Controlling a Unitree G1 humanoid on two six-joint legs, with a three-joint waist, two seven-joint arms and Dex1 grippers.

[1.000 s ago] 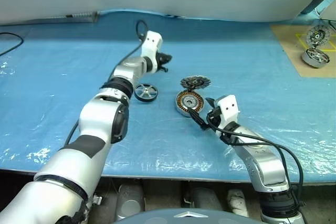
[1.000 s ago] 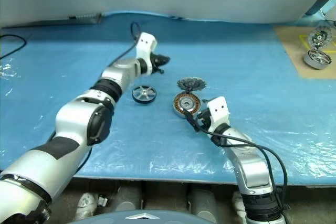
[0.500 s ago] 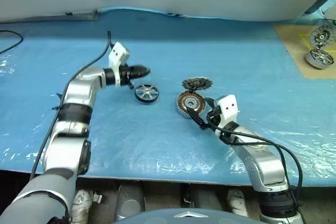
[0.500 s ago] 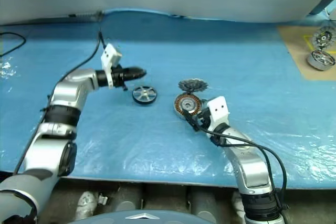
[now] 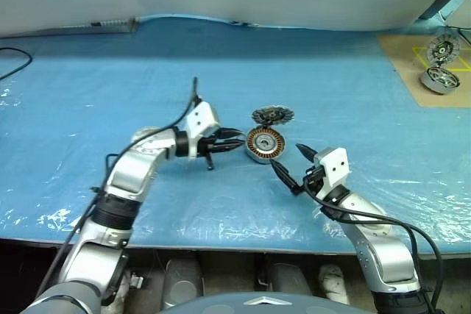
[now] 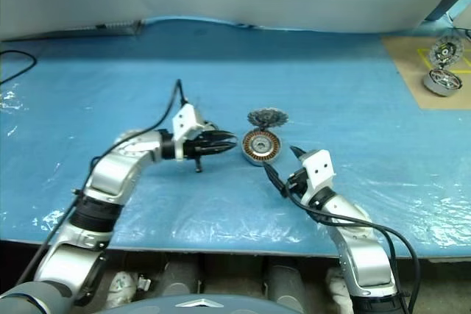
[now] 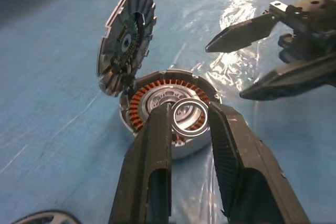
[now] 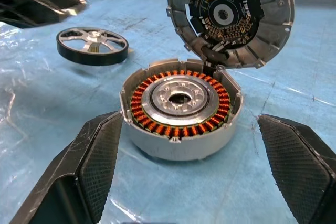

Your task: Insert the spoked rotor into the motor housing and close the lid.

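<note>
Nearest, right gripper (image 5: pixel 287 158) with two black fingers, jaws spread wide and empty, aimed at round silver motor housing (image 5: pixel 264 143) ringed with copper-orange windings, sitting open face up on blue plastic sheet (image 5: pixel 331 86). From the left, left gripper (image 5: pixel 234 143) pointing right at the housing, fingers narrowly parted. In its wrist view, apparently pinching a small thin silver ring (image 7: pixel 190 116) over the windings. Slotted silver disc lid (image 5: pixel 273 115) standing upright at the far rim. In right wrist view, dark-rimmed silver spoked rotor (image 8: pixel 92 45) lying flat beyond the housing, axis vertical.
</note>
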